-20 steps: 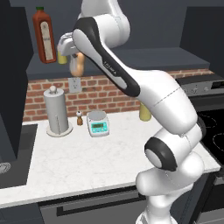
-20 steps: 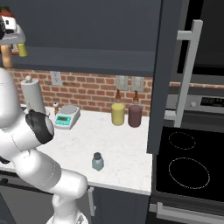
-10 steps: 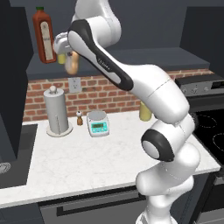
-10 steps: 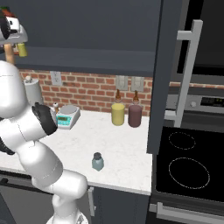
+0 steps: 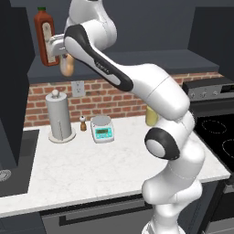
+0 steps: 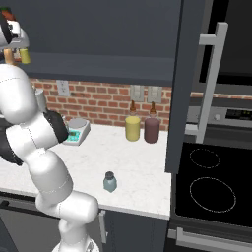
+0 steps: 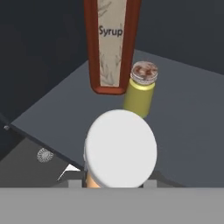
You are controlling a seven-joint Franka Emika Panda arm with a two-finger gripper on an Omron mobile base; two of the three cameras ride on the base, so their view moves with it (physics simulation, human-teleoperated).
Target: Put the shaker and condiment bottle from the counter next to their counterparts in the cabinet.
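My gripper (image 5: 64,55) is shut on the peach-orange condiment bottle (image 5: 67,67), held up at the dark cabinet shelf (image 5: 137,61) just right of the tall red bottle (image 5: 44,36). From the hand camera the bottle's pale cap (image 7: 120,148) sits in front of the red syrup bottle (image 7: 111,43) and the small yellow shaker (image 7: 141,89), both standing on the shelf board (image 7: 188,113). The right base camera shows the gripper (image 6: 11,43) at the top left beside the yellow shaker (image 6: 24,56). The teal-blue shaker (image 6: 110,182) stands on the white counter (image 6: 138,162) near its front edge.
A paper towel holder (image 5: 59,116), a tiny pepper mill (image 5: 82,123) and a kitchen scale (image 5: 103,129) stand at the back of the counter. A yellow jar (image 6: 132,128) and a dark red jar (image 6: 151,130) are against the brick wall. A black stove (image 6: 211,187) lies to the right.
The arm has carried the condiment bottle leftward along the shelf, closer to the red bottle. The teal shaker has stayed put on the counter.
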